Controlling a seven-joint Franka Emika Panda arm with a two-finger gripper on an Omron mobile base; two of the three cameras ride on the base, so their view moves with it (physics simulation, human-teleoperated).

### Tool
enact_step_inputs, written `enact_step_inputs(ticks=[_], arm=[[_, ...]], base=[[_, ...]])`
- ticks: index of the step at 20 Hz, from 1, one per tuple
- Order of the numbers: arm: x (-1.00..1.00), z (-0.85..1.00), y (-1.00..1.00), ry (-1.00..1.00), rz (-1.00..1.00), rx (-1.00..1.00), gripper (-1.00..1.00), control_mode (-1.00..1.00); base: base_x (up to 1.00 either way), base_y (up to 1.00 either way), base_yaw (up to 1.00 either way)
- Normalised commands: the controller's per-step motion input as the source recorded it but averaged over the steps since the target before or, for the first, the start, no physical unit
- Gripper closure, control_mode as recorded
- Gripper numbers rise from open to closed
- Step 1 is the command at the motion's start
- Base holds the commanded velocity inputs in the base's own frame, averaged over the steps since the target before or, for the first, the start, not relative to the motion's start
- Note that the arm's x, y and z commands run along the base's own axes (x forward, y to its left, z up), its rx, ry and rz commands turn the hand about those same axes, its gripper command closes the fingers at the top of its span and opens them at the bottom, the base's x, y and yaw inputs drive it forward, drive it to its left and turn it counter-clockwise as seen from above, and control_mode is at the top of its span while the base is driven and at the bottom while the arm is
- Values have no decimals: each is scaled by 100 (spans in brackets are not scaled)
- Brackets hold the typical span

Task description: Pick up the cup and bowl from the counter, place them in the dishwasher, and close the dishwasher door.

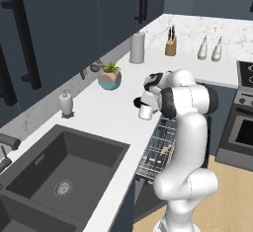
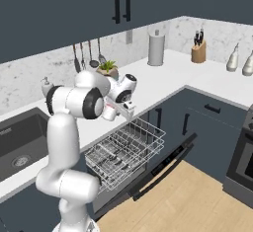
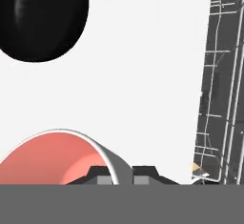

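The small red cup with a pale rim (image 3: 57, 158) is seen right at the two dark finger tips of the gripper (image 3: 123, 175), with one tip inside the rim and one outside. The fingers look narrow on the cup's wall, so the cup seems to be gripped, but it cannot be told if it has been lifted off the long white marble-look counter (image 1: 111, 112). In the left base view the cup (image 1: 145, 111) is at the near edge of the counter, just above the grey wire rack (image 1: 158, 149) of the dishwasher. The small round black bowl (image 3: 40, 15) is seen on the counter, near the cup but apart from it. The rack (image 2: 126, 149) is pulled out and looks bare, and the flat dark slate-blue dishwasher door (image 2: 163, 169) is folded down open. So the task is judged to be at its start: the cup is to be put in, then the bowl, and then the door is to be shut.
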Motion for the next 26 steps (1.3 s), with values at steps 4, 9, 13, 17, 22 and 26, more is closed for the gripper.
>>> enact_step_inputs(ticks=[4, 9, 13, 17, 22, 26], arm=[[-82, -2, -100, 0, -13, 13, 100, -100], [-50, -12, -99, 0, -10, 12, 100, -100], [-1, -34, -74, 0, -3, 6, 100, -100], [15, -56, -43, 0, -2, 0, 100, -100], [39, -63, -20, 0, -2, 0, 100, -100], [68, -44, 0, -1, -6, 1, 100, -100]], base=[[0, 0, 0], [0, 0, 0], [0, 0, 0], [0, 0, 0], [0, 0, 0], [0, 0, 0]])
